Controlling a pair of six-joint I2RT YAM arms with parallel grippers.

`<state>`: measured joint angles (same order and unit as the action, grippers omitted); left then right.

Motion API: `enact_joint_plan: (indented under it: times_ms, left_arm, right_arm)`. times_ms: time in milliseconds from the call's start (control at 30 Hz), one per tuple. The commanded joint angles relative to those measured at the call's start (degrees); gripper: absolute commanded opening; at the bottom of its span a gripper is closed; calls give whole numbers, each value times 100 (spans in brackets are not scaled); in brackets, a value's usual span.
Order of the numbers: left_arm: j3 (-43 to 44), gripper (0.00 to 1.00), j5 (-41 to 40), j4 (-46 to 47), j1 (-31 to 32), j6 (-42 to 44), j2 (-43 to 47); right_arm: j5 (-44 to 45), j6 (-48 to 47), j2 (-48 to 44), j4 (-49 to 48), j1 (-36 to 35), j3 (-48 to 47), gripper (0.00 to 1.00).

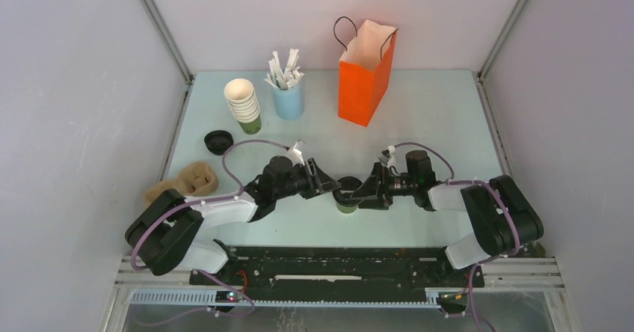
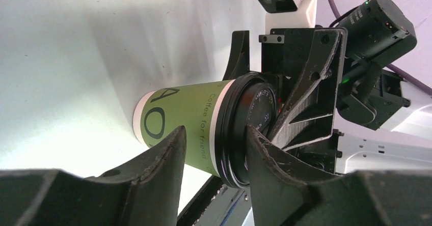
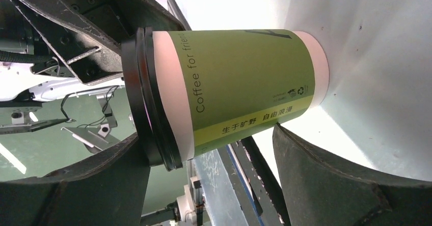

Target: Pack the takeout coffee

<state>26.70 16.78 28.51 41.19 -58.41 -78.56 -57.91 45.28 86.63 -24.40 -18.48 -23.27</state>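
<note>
The takeout coffee (image 1: 346,197), a green paper cup with a black lid, stands upright near the table's front middle, between both grippers. My left gripper (image 1: 329,188) reaches it from the left, rolled on its side. In the left wrist view (image 2: 214,134) its jaws are apart: one fingertip (image 2: 260,144) lies on the lid and the other is in front of the cup wall (image 2: 188,119). My right gripper (image 1: 365,194) reaches from the right, and its jaws (image 3: 211,139) stand wide apart alongside the cup (image 3: 239,78). Only the left gripper clamps the cup.
An open orange paper bag (image 1: 366,74) stands at the back. To its left are a light blue cup of white sticks (image 1: 288,96) and a stack of cream-and-green cups (image 1: 244,106). A loose black lid (image 1: 217,141) and a brown pulp cup carrier (image 1: 183,184) lie at the left.
</note>
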Motion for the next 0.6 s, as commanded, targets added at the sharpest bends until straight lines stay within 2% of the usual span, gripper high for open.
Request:
enact_joint_plan:
  times_ms: [0, 100, 200, 333, 567]
  left_arm:
    - [-24, 50, -279, -973, 63, 471, -105]
    - [79, 51, -295, -1205, 62, 613, 19]
    - [224, 52, -397, -1530, 63, 819, 167]
    - [510, 53, -473, -1921, 58, 1095, 236]
    - [735, 54, -400, -2003, 65, 1175, 138]
  right_arm:
    - [639, -340, 81, 321, 56, 322, 88]
    - [277, -42, -733, 450, 143, 124, 93]
    - [70, -40, -1101, 706, 549, -109, 98]
    - [-158, -275, -639, 1028, 764, -627, 95]
    - [-415, 157, 153, 75, 634, -824, 82]
